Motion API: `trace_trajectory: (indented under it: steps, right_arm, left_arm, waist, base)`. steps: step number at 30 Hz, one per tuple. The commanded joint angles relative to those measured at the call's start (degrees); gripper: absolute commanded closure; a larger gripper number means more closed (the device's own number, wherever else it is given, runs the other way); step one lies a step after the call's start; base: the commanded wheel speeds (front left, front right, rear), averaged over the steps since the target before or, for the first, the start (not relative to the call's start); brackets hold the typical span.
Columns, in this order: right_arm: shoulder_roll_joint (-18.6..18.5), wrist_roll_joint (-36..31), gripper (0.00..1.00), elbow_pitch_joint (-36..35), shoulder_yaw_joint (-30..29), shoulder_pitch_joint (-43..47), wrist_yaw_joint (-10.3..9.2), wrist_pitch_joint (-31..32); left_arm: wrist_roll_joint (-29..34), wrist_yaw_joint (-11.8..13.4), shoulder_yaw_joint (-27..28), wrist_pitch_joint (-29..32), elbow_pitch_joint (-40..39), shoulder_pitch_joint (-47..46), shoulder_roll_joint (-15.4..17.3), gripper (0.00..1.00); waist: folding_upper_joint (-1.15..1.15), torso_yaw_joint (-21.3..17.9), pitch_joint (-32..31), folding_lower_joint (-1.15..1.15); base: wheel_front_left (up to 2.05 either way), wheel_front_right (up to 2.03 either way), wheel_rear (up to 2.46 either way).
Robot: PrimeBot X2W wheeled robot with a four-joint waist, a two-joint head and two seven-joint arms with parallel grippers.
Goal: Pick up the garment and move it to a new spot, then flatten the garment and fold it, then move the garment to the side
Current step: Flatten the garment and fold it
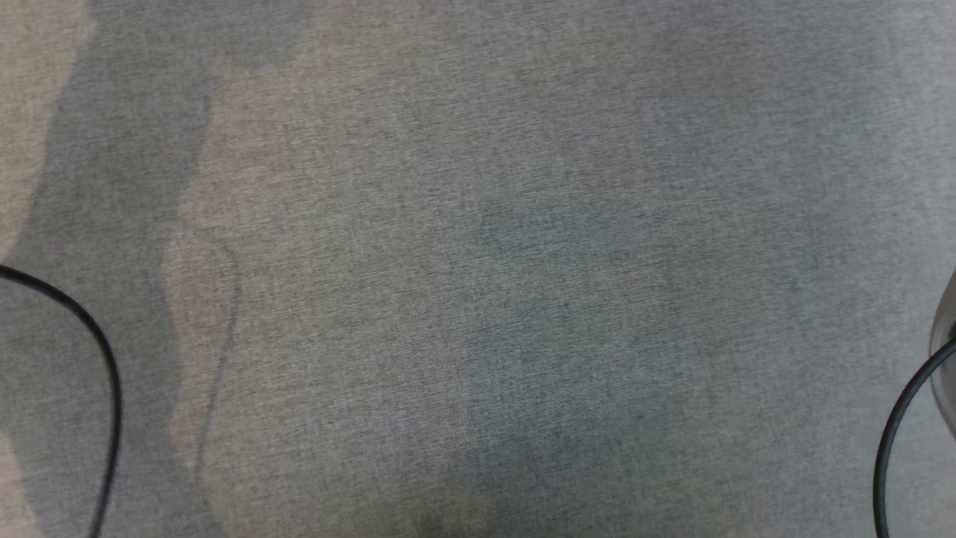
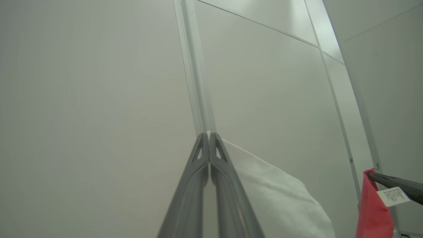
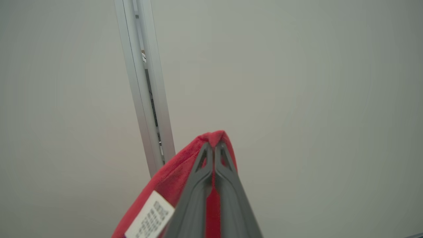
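Just right of an aluminium strip (image 3: 145, 99) set in the pale wall, the right wrist view shows the right gripper (image 3: 214, 143) clamped tight on a corner of the red garment (image 3: 185, 168). The pinched tip of cloth pokes out just past the fingertips. From that corner the garment falls away toward the strip and overlaps its lower end. A white care label (image 3: 150, 216), its print too fine to read, lies on the red cloth below the strip, beside the gripper's fingers.

A similar strip appears in the left wrist view, though I cannot tell whether it is the same one. At its lower end sits the left gripper (image 2: 209, 134), fingers pressed together and nipping a thin edge of white fabric (image 2: 277, 191). This fabric drapes down on the side of the strip opposite the wide bare wall panel (image 2: 82, 99). Well apart from the strip on the fabric's side, the red garment hangs with its label, held by the right gripper's dark fingers. Whether the white fabric and the red garment are one piece cannot be told, since both run off the lower edge.

The head view looks down on a grey woven worktop (image 1: 478, 224), with one black cable (image 1: 112, 373) curving along one side edge and a second cable (image 1: 889, 441) along the other.
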Motion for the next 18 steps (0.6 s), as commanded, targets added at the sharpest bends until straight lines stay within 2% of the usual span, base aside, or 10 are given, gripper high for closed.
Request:
trace_trajectory:
  steps: [1, 7, 10, 11, 15, 18]
  right_arm:
    - [-0.31, -0.8, 1.0, 1.27, 0.49, 1.15, 0.13, -0.02]
    - [-0.36, -3.92, 1.0, 10.11, 2.56, 6.66, 0.12, 0.24]
    - [-1.29, -4.49, 1.0, 14.38, 1.25, 10.2, 0.07, 2.38]
    - [-1.79, -3.93, 1.0, 15.83, -0.34, 13.22, 0.07, 4.03]
    - [-3.01, -4.43, 1.0, 15.89, -1.14, 19.58, 0.08, 4.92]
    - [-4.36, -3.38, 1.0, 14.79, -2.15, 26.71, 0.08, 7.12]
  left_arm:
    - [0.46, -0.13, -0.52, 0.03, 0.59, 2.5, 0.47, 1.0]
    - [-1.98, -0.15, 1.04, 0.02, 2.13, 16.3, -0.98, 1.0]
    - [-4.45, -0.15, 4.05, -0.01, -0.17, 26.09, -3.2, 1.0]
    - [-5.99, -0.16, 5.5, 0.01, -2.52, 33.51, -5.34, 1.0]
    - [-8.98, -0.15, 7.15, 0.01, -5.92, 44.8, -7.81, 1.0]
    - [-10.81, -0.16, 4.64, 0.02, -8.08, 55.44, -8.2, 1.0]
  waist:
    - [0.0, 0.67, 0.26, 0.0]
    - [0.0, 2.59, -2.3, 0.0]
    - [0.0, 3.7, -6.05, 0.0]
    - [0.0, 4.86, -9.33, 0.0]
    - [0.0, 5.98, -14.94, 0.0]
    - [0.0, 7.01, -20.45, 0.0]
  base:
    - [0.0, 0.0, 0.0]
    - [0.0, 0.0, 0.0]
    - [0.0, 0.0, 0.0]
    - [0.0, 0.0, 0.0]
    - [0.0, 0.0, 0.0]
    - [0.0, 0.0, 0.0]
